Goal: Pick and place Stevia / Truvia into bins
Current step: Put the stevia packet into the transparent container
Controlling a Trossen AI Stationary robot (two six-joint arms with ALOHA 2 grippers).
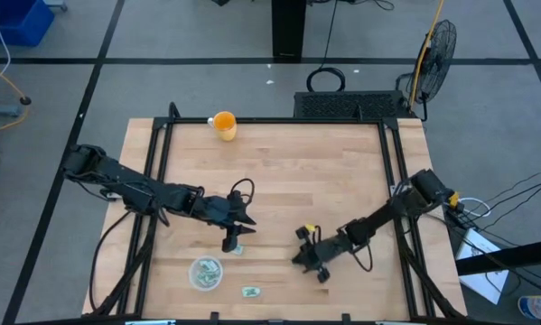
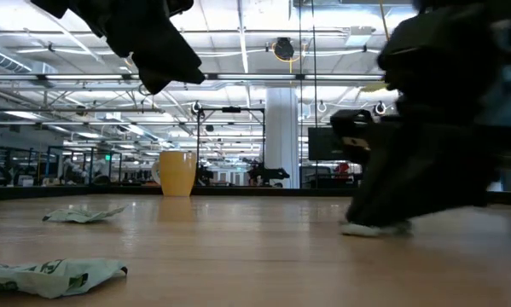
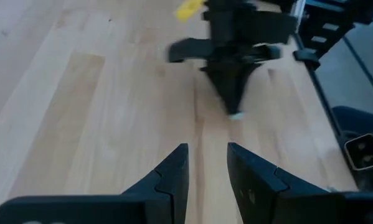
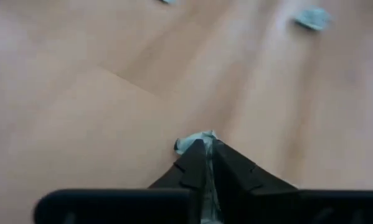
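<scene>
Right hand (image 4: 206, 149) pinching a sachet (image 4: 195, 140) on open tabletop (image 1: 288, 171), left hand (image 3: 207, 163) narrowly parted, clear of edges.

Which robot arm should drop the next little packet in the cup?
Probably the left. The right gripper is shut on a sachet already, but the left gripper is open with nothing in it, and it sits nearer the clear cup.

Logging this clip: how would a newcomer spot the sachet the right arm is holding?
Start at the wooden table in the high view and follow the right arm to the right gripper near the front edge. The small green-and-white paper sachet is pinched at its closed fingers; other sachets lie loose or sit in the clear round plastic cup.
</scene>
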